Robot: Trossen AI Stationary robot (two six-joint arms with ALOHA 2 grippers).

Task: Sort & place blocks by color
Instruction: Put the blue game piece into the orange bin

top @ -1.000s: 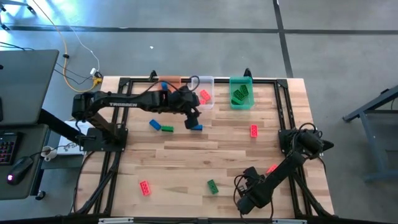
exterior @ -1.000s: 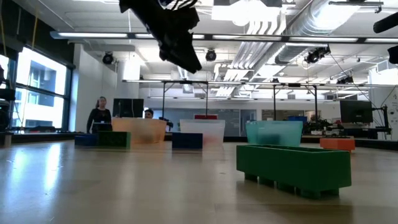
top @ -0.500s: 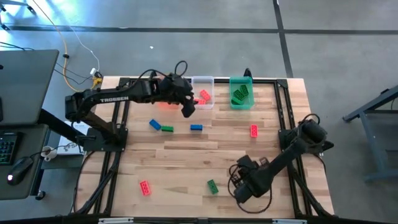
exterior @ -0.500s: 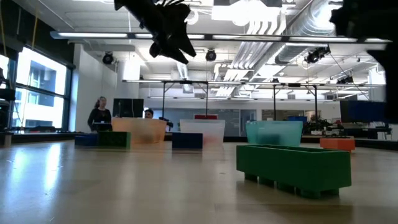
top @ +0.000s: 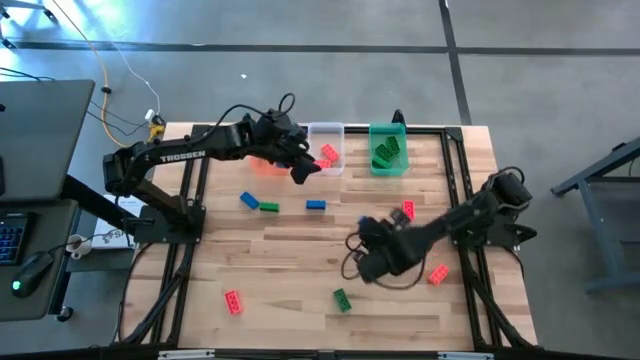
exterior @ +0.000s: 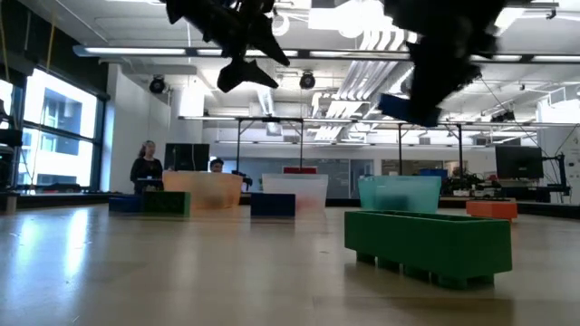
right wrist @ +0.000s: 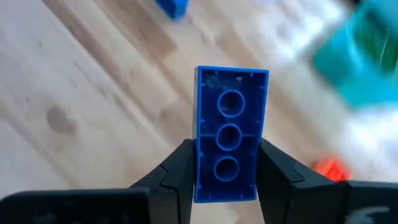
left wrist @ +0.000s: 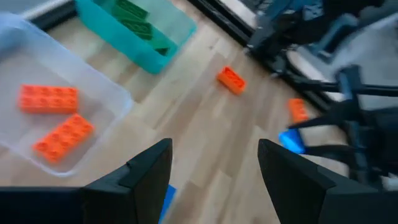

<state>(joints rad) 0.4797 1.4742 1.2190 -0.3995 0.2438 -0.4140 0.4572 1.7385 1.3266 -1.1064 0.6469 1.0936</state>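
right claw (right wrist: 227, 171) — raised over the middle of the tabletop (top: 300, 270), fingers clamped on a blue block (right wrist: 229, 134) held end-on, its hollow underside facing the wrist camera; left claw (left wrist: 214, 168) — fingers spread apart and holding nothing, hanging high beside the clear bin (top: 327, 148) at the far edge. clear bin holds red blocks (left wrist: 56, 118); green bin (top: 388, 148) next to it holds green blocks (top: 386, 150); orange bin (top: 268, 165) is mostly hidden under the left arm. loose on the tabletop: a blue block (top: 248, 200) touching a green block (top: 269, 207), another blue block (top: 316, 205) nearby, a red block (top: 408, 210) near the green bin, a red block (top: 437, 274) by the right arm, a red block (top: 233, 301) and a green block (top: 342, 299) toward the near edge
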